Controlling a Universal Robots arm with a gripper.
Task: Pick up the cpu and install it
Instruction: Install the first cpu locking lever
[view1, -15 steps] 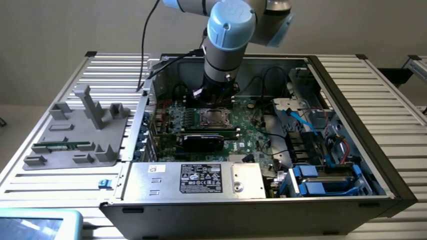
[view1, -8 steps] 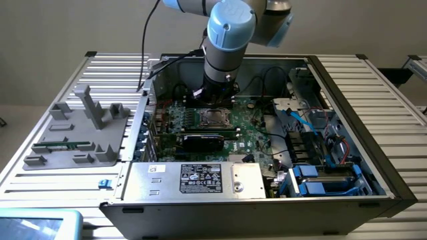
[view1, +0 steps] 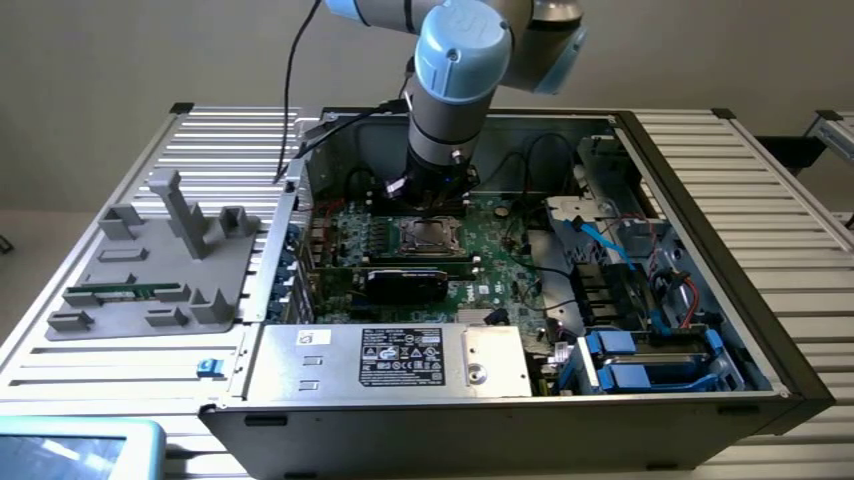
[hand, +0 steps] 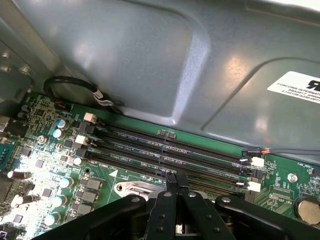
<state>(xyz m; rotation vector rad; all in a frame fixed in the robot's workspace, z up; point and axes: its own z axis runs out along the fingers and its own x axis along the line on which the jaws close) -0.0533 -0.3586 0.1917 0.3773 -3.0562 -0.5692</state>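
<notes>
Closed fingers (hand: 175, 181) hide socket (view1: 427, 236) contents

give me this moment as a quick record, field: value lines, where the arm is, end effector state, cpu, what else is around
arm: reaching down into the open computer case
end effector: shut, low over the motherboard, next to the memory slots
cpu: lying in the socket on the board, just below the end effector in the exterior view
held item: none visible
memory stick: on the grey fixture tray, outside the case at the exterior view's left
power supply: along the case's near edge
</notes>
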